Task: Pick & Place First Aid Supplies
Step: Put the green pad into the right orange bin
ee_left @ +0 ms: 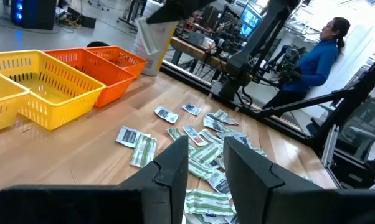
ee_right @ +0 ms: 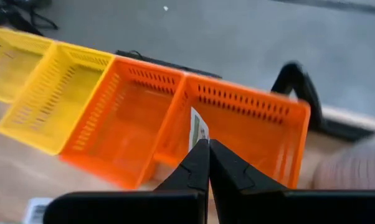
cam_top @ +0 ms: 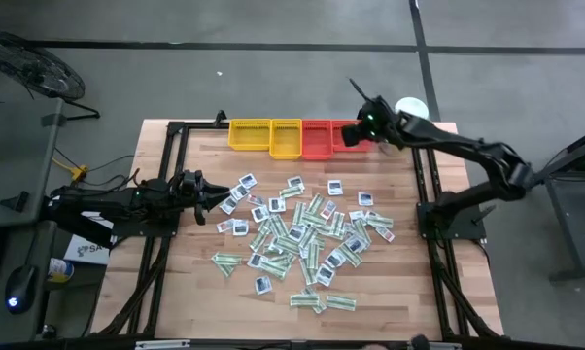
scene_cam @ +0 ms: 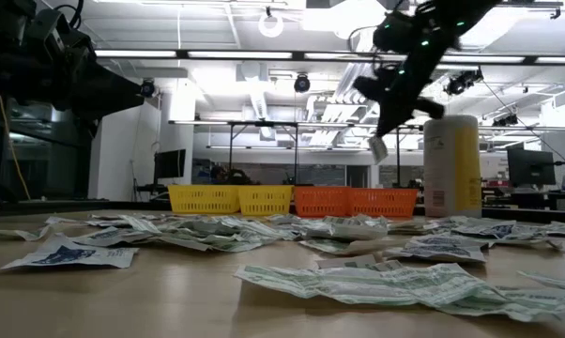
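The right tool [ee_right: 207, 144] pinches a packet [ee_right: 199, 129] above the red trays [ee_right: 250, 118], clear in both wrist views and the low view. The left tool [ee_left: 206, 146], part-open and empty, hangs over the bench [cam_top: 390, 292] beside the packet pile [cam_top: 302, 238].

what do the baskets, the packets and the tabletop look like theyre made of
The baskets: probably moulded plastic, given their slotted mesh walls and uniform glossy yellow and orange colour. The packets: likely thin paper, matte, printed and crinkled, lying flat; the right gripper holds one over an orange basket. The tabletop: looks like wood, pale planks with visible grain.
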### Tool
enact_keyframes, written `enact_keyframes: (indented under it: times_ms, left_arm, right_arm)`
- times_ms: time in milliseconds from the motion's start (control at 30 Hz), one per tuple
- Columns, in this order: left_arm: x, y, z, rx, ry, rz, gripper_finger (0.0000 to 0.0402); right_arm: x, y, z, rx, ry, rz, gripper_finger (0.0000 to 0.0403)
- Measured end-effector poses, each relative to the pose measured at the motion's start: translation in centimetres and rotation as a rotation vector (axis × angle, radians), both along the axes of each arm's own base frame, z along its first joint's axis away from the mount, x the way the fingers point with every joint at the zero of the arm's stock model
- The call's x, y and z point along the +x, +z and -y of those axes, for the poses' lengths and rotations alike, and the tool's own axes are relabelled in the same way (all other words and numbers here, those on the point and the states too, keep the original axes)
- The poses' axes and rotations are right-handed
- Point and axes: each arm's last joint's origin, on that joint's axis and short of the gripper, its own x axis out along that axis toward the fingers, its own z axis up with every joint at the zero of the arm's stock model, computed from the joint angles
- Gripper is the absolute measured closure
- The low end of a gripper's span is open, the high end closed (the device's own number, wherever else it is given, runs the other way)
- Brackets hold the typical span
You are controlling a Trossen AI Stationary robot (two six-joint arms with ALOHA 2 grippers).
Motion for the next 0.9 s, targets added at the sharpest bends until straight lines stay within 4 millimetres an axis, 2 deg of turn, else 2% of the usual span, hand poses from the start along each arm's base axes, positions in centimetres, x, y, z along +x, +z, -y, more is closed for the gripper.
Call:
enact_keyframes:
  times_ms: [200, 400, 633, 900]
  left_arm:
    - [0.0, 0.0, 0.0, 0.000, 0.000, 0.000, 0.0300]
    - [0.0, 0.0, 0.0, 0.000, 0.000, 0.001, 0.0300]
    - [0.0, 0.0, 0.0, 0.000, 0.000, 0.000, 0.0300]
    - [0.0, 0.0, 0.0, 0.000, 0.000, 0.000, 0.0300]
  right_arm:
    - [2.5, -0.4, 3.7, 0.010, 0.146, -0.197, 0.0403]
    - [4.1, -0.3, 6.2, 0.010, 0.368, -0.478, 0.0403]
    - [5.2, -1.2, 7.3, -0.015, 0.680, -0.752, 0.0403]
    - [5.3, -3.7, 8.0, 0.021, 0.922, -0.912, 0.0403]
